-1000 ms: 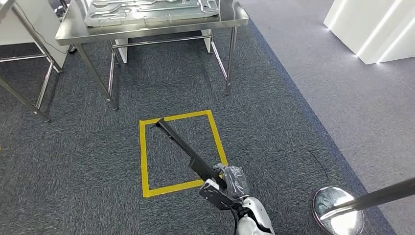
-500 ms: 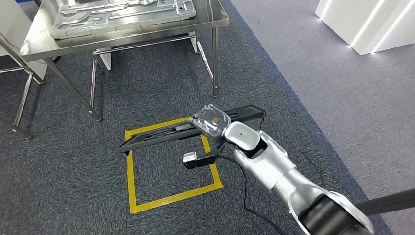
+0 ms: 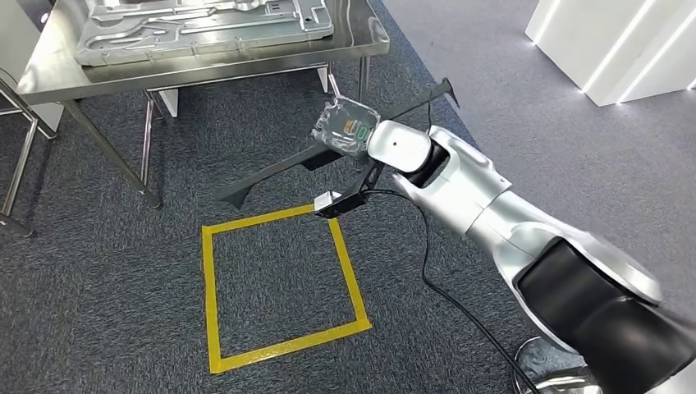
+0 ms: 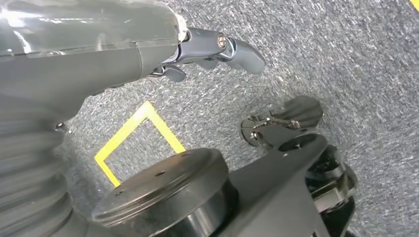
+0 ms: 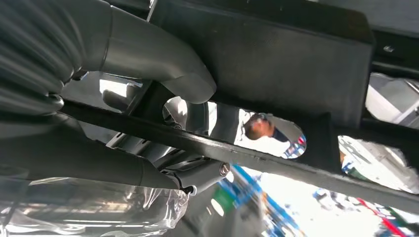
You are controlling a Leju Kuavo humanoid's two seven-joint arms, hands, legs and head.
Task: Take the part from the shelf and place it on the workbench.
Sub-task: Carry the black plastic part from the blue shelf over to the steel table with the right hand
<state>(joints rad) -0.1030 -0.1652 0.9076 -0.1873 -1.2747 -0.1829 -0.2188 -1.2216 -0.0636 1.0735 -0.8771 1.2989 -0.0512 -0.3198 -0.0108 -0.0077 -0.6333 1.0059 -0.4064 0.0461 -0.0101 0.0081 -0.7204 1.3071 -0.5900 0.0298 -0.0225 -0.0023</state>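
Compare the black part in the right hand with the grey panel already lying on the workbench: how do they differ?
The black part is long, narrow and dark; the grey panel is broad, flat and pale metallic. The part is held in the air by the right hand, slanting above the carpet; the panel lies flat on the workbench. The part is a slim bar with cut-outs; the panel shows raised ribs. Both look like rigid formed pieces.

A long, narrow black metal part with cut-out slots (image 3: 345, 152) is held in the air at a slant above the dark carpet, gripped near its middle, just short of the shiny stainless-steel workbench (image 3: 205, 61).
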